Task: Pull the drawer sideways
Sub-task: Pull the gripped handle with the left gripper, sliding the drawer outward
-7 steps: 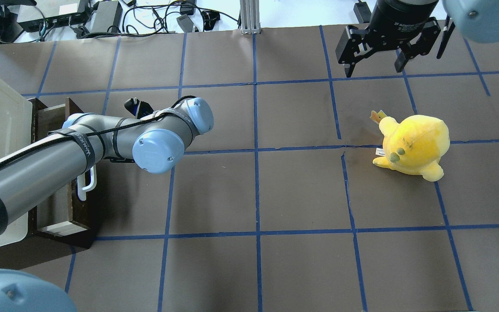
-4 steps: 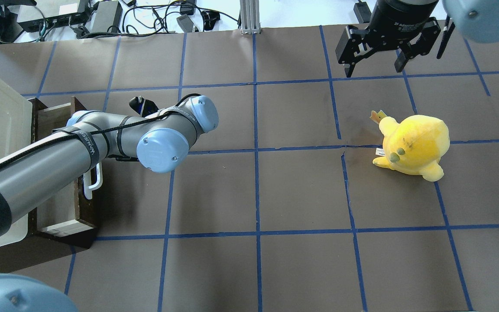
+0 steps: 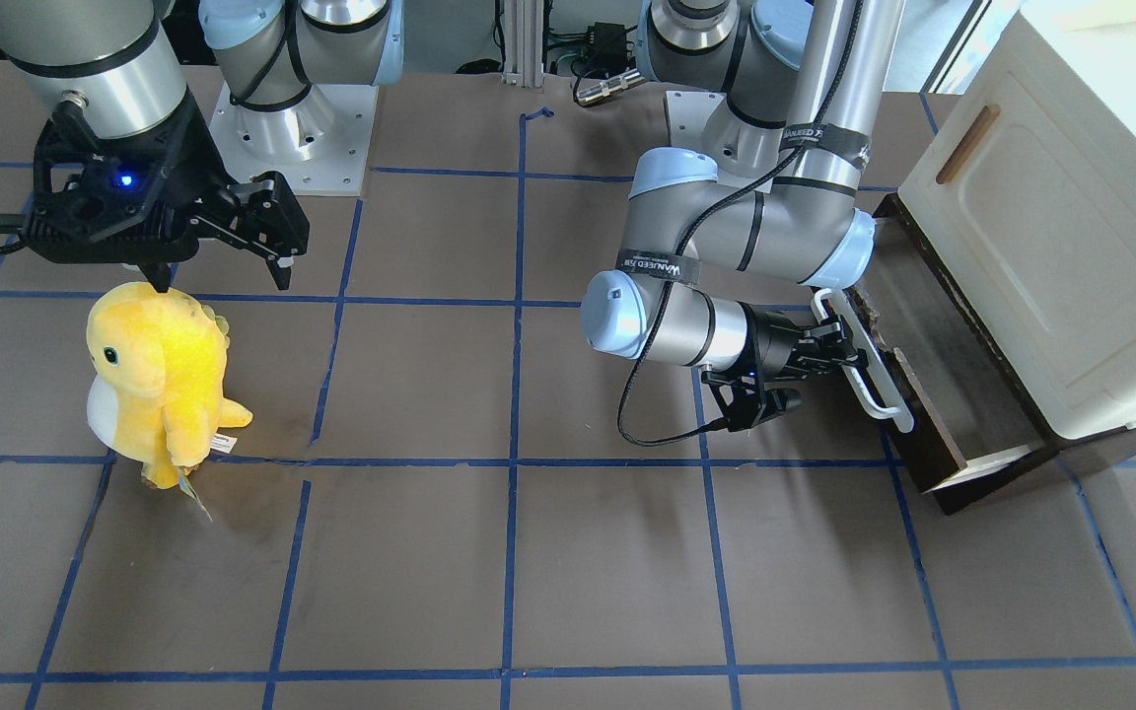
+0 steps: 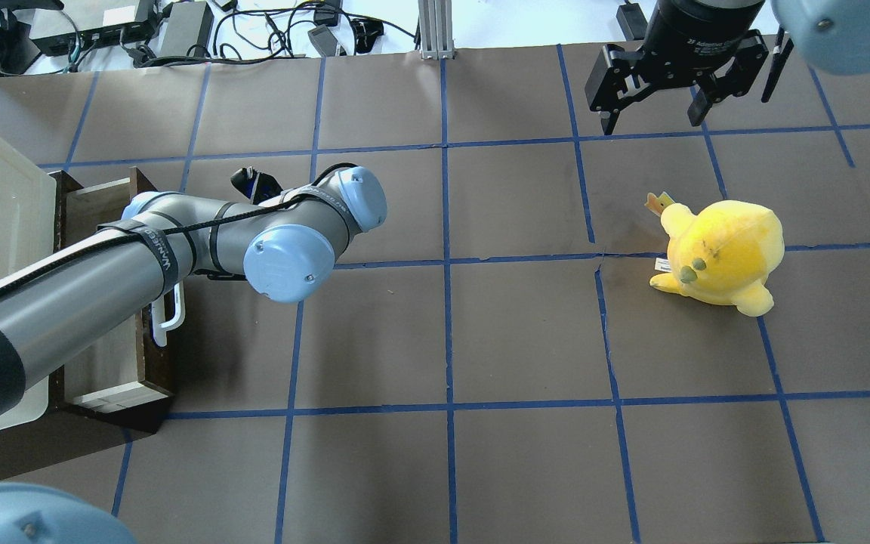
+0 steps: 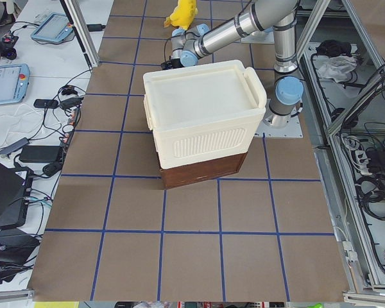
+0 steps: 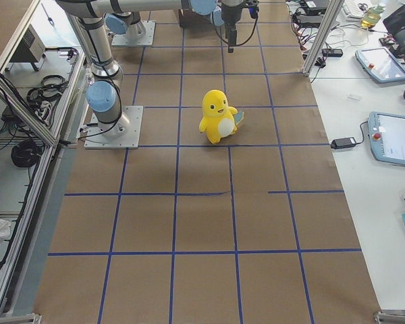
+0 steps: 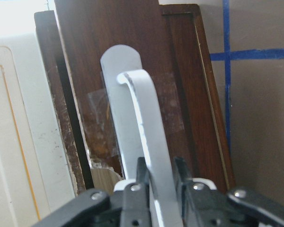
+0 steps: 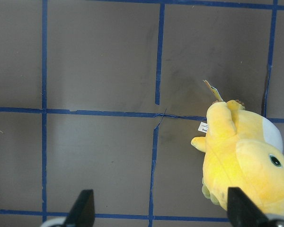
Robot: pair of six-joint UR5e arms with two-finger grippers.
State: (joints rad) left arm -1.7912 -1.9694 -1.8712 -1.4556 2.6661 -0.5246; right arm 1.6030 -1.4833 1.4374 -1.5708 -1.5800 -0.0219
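Observation:
The drawer (image 3: 928, 434) has a dark brown front and a long white bar handle (image 3: 869, 375). It stands partly pulled out from under the cream cabinet (image 3: 1051, 247), with its grey-brown floor showing. My left gripper (image 3: 829, 350) is shut on the handle. In the left wrist view both fingers (image 7: 142, 177) pinch the white bar (image 7: 142, 132). In the overhead view the drawer (image 4: 106, 363) sits at the left edge, and my left arm hides the gripper. My right gripper (image 4: 650, 121) is open and empty, hovering far from the drawer.
A yellow plush toy (image 3: 159, 385) stands on the brown papered table below my right gripper (image 3: 223, 276); it also shows in the right wrist view (image 8: 246, 165). The cabinet's door panel has a small wooden handle (image 3: 967, 143). Cables and boxes lie beyond the table's far edge (image 4: 178, 30).
My left arm has moved rightward in the overhead view, away from the cabinet, drawing the handle and the drawer further out. The right arm and the plush have not moved.

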